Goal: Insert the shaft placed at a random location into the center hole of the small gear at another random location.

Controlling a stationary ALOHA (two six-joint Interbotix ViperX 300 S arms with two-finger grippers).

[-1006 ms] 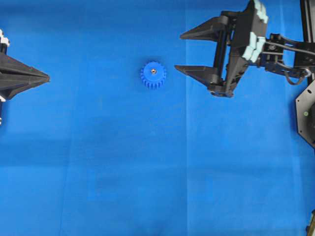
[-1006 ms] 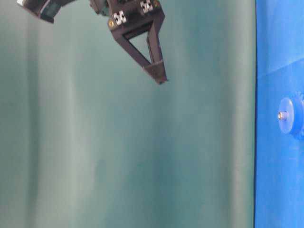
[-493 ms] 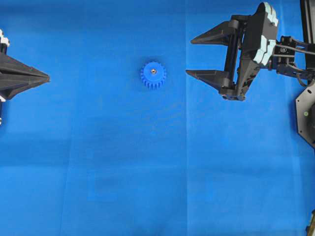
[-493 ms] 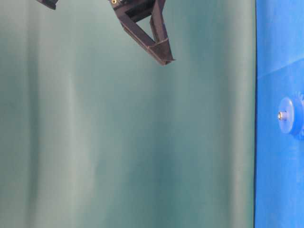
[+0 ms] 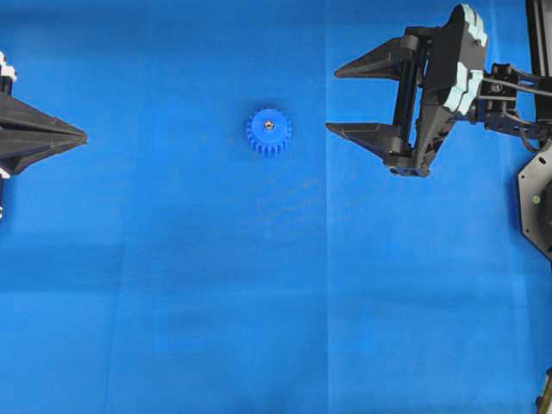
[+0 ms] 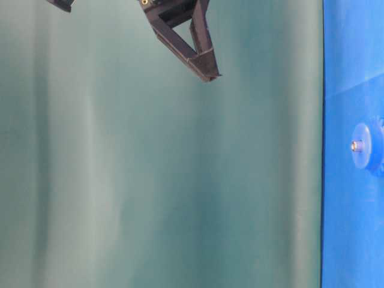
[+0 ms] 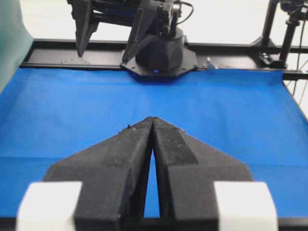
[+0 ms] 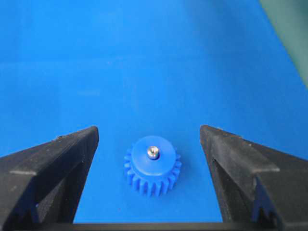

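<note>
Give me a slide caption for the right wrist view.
Open right claw frames the small gear, shaft seated in its hub.

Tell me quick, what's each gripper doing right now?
Left gripper: closed, holding nothing.
Right gripper: open, empty, clear of the gear.

A: What is the right arm's matte black two-fingered gripper [image 5: 331, 98] built like?

B: It has two long tapering wedge fingers [image 5: 373, 56], open-framed like triangles in the table-level view, fixed to a blocky black carriage. Pale grey-green scalloped plates [image 5: 468, 52] edge the wrist housing behind it.

A: Any wiring?

B: Thin black cables [image 5: 509, 86] loop from the wrist toward the dark mounting hardware at the edge. From the left wrist view, that arm's black faceted base [image 7: 159, 55] has a small blue light.

A: And the left arm's black foam-faced gripper [image 7: 152, 119]?

B: Speckled, grainy black wedges, with white rectangular blocks [image 7: 52, 202] at the near corners.
</note>
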